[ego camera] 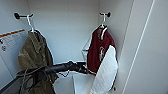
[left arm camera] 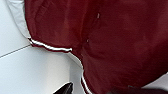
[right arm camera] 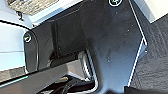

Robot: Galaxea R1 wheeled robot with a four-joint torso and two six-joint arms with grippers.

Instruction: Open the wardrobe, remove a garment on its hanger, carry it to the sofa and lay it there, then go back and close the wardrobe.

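The maroon varsity-style jacket with white sleeves [ego camera: 100, 51] hangs inside the open white wardrobe [ego camera: 67, 27], on the right side of its interior, close to the right inner wall. Its long axis runs vertically, collar up and hem down, and its front with the small white chest emblem faces out toward the camera. One white sleeve swings forward and down along its right edge, covering that side of the body; the hem is partly hidden behind the arm. The thin white hanger [ego camera: 103, 23] shows at its curved hook and neck, its shoulders buried under the collar, and the hook hangs over a short dark peg [ego camera: 107, 14] at the top.

In the left wrist view the jacket's maroon cloth [left arm camera: 117, 42] sits very close to the lens, with a white-striped band crossing it and white panel behind.

The left arm reaches in from the lower left, and the left claw [ego camera: 86, 68] sits at the jacket's lower edge. It is dark and blurred there, but it is fully open and does not have hold of the cloth.

On the left side of the wardrobe an olive-brown corduroy garment [ego camera: 35, 57] hangs from its own peg, well apart from the jacket. A white label with an orange stripe [ego camera: 11, 40] sits on the left wall.
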